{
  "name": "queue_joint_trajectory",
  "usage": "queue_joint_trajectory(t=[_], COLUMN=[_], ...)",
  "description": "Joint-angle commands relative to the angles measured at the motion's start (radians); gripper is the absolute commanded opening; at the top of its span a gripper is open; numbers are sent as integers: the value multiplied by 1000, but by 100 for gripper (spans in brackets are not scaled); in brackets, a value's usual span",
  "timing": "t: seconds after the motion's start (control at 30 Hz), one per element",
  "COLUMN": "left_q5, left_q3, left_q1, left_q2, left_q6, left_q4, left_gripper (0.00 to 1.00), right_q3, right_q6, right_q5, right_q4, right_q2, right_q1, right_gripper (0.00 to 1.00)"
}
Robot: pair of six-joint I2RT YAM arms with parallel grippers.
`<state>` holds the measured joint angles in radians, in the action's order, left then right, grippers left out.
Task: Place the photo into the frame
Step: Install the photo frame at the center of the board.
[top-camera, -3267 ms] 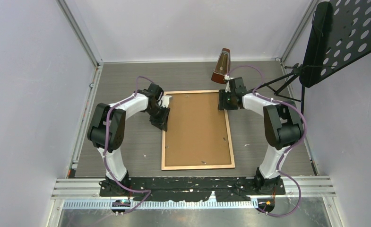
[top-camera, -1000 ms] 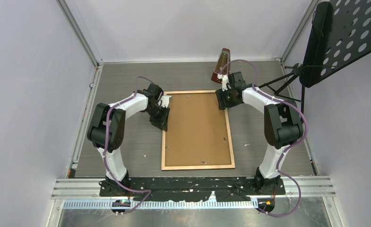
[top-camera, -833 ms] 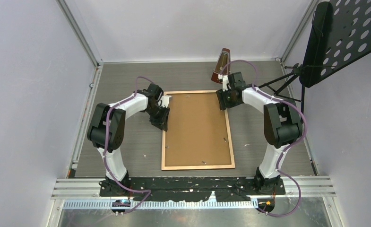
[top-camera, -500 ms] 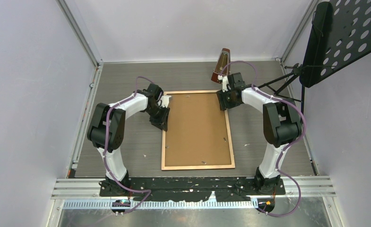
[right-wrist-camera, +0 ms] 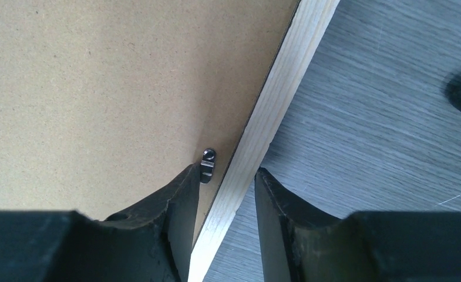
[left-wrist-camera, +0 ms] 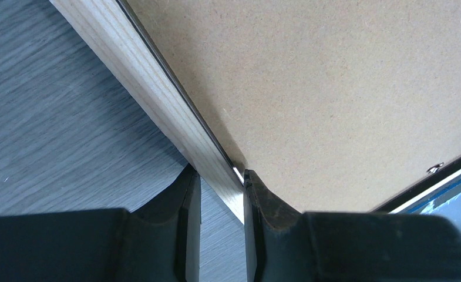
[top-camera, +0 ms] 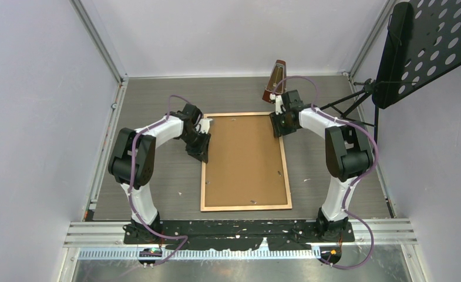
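The frame (top-camera: pixel 245 207) lies rear face up on the table, its light wood border around a brown hardboard backing sheet (top-camera: pixel 245 158). The photo is hidden. My left gripper (top-camera: pixel 201 155) is at the left border near its middle. In the left wrist view the left gripper (left-wrist-camera: pixel 222 176) is shut on the wood border (left-wrist-camera: pixel 140 82), one finger outside and one on the board side. My right gripper (top-camera: pixel 278 133) straddles the right border (right-wrist-camera: pixel 275 100) near the far corner. The right gripper (right-wrist-camera: pixel 226 173) stands open, with gaps on both sides and a small metal tab (right-wrist-camera: pixel 207 164) by its inner finger.
A wooden metronome (top-camera: pixel 276 81) stands just behind the frame's far right corner. A black perforated music stand (top-camera: pixel 430 47) rises at the right, its legs (top-camera: pixel 351 103) reaching toward the right arm. Grey walls enclose the table on three sides.
The right gripper has crept a little toward the far end of the right border and its jaws have narrowed around it. The left arm and the frame have not moved.
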<state>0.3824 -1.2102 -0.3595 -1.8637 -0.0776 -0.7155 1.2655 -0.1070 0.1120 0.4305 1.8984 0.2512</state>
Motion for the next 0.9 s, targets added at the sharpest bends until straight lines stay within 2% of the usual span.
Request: queue_joint_trajectory(t=[0.0, 0.17, 0.43, 0.6, 0.87], left_q5=[50, 51, 55, 55, 54], left_q3=[9, 9, 7, 7, 8], left_q1=[-1, 1, 2, 2, 2], left_q2=[-10, -9, -14, -11, -14], left_q6=[35, 35, 35, 35, 35], left_q4=[13, 13, 13, 13, 12], left_gripper=[0, 0, 0, 0, 0], right_q3=[31, 46, 58, 69, 93], right_q6=[-15, -38, -51, -50, -57], right_q5=[-28, -29, -14, -11, -25], right_q4=[9, 23, 34, 28, 8], right_q2=[17, 18, 15, 21, 29], right_q1=[0, 0, 0, -1, -1], right_gripper=[41, 32, 30, 25, 21])
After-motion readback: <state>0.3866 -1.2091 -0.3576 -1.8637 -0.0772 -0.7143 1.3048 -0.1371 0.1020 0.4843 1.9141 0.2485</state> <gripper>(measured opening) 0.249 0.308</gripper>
